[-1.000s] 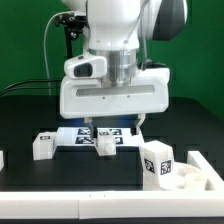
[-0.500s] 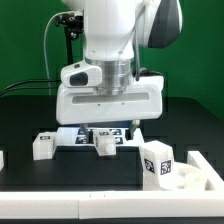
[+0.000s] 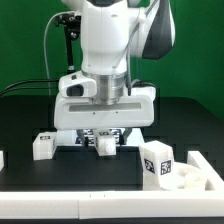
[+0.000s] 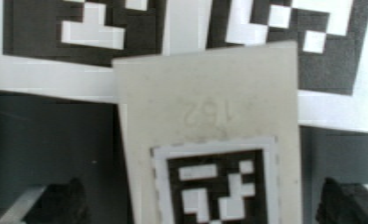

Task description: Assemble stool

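A white stool leg [image 3: 104, 146] with a black-and-white tag lies on the black table in front of the marker board [image 3: 72, 136]. In the wrist view the leg [image 4: 207, 120] fills the middle, tag toward the jaws. My gripper [image 3: 104, 138] hangs low right over this leg. It is open, with a dark finger [image 4: 46, 205] on each side of the leg [image 4: 348, 200] and a gap at both sides. A second leg [image 3: 42, 146] lies toward the exterior view's left. A third tagged leg [image 3: 156, 161] stands at the right beside the round seat [image 3: 197, 176].
A white ledge [image 3: 60, 206] runs along the front of the table. A small white piece [image 3: 2, 158] shows at the exterior view's left edge. The marker board's tags [image 4: 92, 30] lie just beyond the leg. A green wall stands behind.
The arm has come down toward the table over the last second. The gripper now sits around the middle leg instead of above it. The parts on the table have not moved.
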Controlling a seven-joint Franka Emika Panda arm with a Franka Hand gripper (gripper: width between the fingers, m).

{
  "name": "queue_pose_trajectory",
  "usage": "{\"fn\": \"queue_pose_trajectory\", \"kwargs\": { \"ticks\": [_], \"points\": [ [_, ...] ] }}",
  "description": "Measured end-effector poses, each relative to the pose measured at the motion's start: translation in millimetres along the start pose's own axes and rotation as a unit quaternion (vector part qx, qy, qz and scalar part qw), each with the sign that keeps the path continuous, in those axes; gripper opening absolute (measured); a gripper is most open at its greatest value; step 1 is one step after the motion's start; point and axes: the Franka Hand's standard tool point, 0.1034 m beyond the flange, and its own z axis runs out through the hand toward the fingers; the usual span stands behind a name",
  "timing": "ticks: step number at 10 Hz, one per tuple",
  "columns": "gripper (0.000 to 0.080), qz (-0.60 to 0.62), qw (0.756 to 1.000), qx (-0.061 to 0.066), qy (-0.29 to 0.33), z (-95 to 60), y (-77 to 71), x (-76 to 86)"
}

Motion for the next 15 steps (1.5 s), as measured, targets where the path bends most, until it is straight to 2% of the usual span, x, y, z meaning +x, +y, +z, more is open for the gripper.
{"fn": "queue_pose_trajectory", "kwargs": {
  "ticks": [1, 3, 4, 6, 8, 10, 11, 12, 13, 14, 15],
  "points": [
    [0.0644, -0.003, 1.0, 0.0, 0.0, 0.2, 0.1, -0.3],
    [0.033, -0.003, 1.0, 0.0, 0.0, 0.1, 0.1, -0.1],
    [0.0331, -0.051, 0.999, -0.004, 0.005, -3.2, -3.8, 4.1],
    [0.0331, -0.187, 0.981, -0.019, 0.039, -22.5, -31.7, 22.2],
    [0.0331, -0.245, 0.968, -0.032, 0.043, -18.3, -30.1, 18.7],
    [0.0331, -0.313, 0.948, -0.037, 0.039, -18.5, -28.0, 18.8],
    [0.0331, -0.357, 0.932, -0.041, 0.038, -19.1, -28.0, 19.6],
    [0.0331, -0.428, 0.901, -0.049, 0.037, -21.2, -32.0, 22.8],
    [0.0333, -0.486, 0.871, -0.054, 0.034, -22.2, -39.5, 25.4],
    [0.0333, -0.528, 0.846, -0.057, 0.031, -22.5, -40.7, 26.0],
    [0.0333, -0.565, 0.823, -0.057, 0.027, -20.5, -30.2, 22.0]
  ]
}}
